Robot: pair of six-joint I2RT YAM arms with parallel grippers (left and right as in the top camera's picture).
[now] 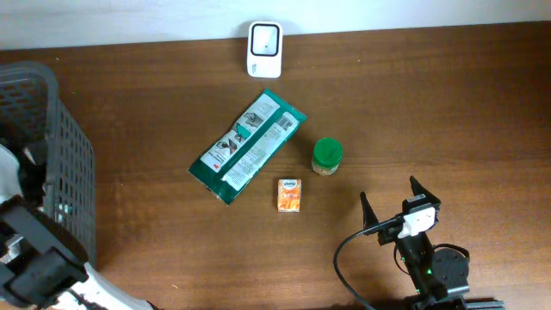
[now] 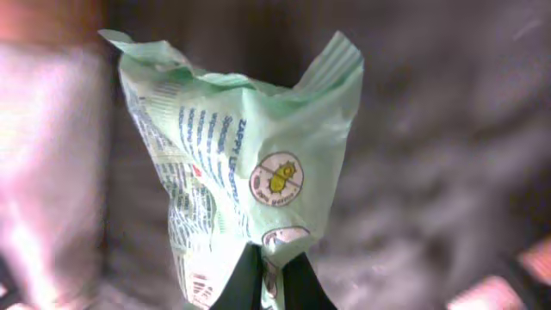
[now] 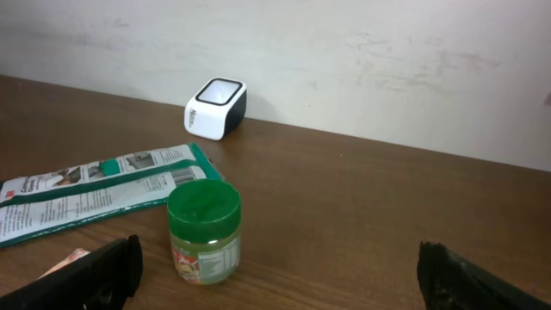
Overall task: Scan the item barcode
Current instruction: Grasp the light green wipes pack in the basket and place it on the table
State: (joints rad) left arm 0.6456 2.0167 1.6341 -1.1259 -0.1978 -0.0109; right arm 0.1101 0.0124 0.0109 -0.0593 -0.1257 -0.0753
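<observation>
Hanging crumpled from the clenched left fingers [image 2: 244, 282]: pale green packet [image 2: 232, 172], printed, against a blurred grey backdrop. Right fingers [image 3: 95, 274] spread wide, empty, low over brown wooden table [image 1: 448, 103]. White scanner [image 1: 264, 49] at the table's far edge, against pale wall [image 3: 387, 52]. Dark mesh basket [image 1: 60, 164] at left end.

Green-lidded jar [image 3: 204, 232], packet [image 3: 95, 194], scanner [image 3: 216, 108], possibly carton corner [image 3: 71, 257]

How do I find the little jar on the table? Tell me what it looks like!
Look at the brown wooden table and find the long green-and-white packet lying in the middle. Just right of it stands the little jar, near a small orange carton. It is the only round thing there, with a bright green lid.
</observation>
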